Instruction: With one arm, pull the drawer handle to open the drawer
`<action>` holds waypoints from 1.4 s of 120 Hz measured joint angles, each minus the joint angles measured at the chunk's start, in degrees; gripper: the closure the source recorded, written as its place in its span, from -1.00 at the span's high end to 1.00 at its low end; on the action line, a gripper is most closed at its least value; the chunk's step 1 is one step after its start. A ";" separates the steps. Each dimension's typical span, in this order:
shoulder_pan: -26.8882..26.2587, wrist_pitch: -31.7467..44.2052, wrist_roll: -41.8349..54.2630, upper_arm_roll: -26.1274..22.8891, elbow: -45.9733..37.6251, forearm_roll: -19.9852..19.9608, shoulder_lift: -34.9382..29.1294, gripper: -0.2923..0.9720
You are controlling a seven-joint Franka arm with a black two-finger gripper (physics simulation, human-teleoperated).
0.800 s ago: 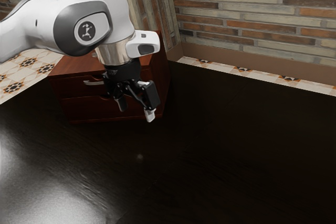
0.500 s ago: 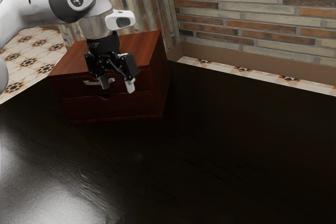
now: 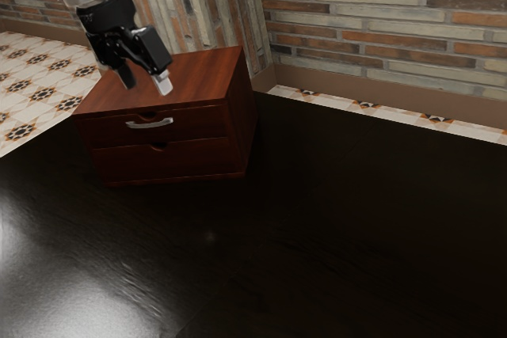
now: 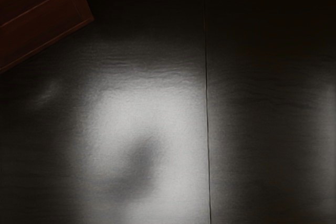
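A small dark red wooden cabinet [image 3: 198, 85] with two drawers stands on the dark table at the exterior view's left. The upper drawer [image 3: 158, 126] carries a curved silver handle [image 3: 149, 123] and sits flush with the front. The lower drawer [image 3: 162, 157] is flush too. My black gripper [image 3: 145, 82] hangs open in the air above the cabinet's top, its white-tipped fingers [image 3: 164, 85] spread apart with nothing between them. It is above and slightly left of the handle. In the wrist view a corner of the cabinet [image 4: 37, 19] shows beside the glossy tabletop.
The dark glossy table [image 3: 317, 235] stretches wide in front of and to the exterior view's right of the cabinet. A brick wall [image 3: 380, 21] runs behind it. Patterned floor tiles [image 3: 32, 93] lie beyond the table's left edge.
My arm has swung up and toward the exterior view's left, from in front of the drawer fronts to above the cabinet's top. The gripper stayed open. The drawers have not moved.
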 joint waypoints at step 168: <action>10.31 21.58 78.01 -2.48 -11.32 6.11 9.22 0.54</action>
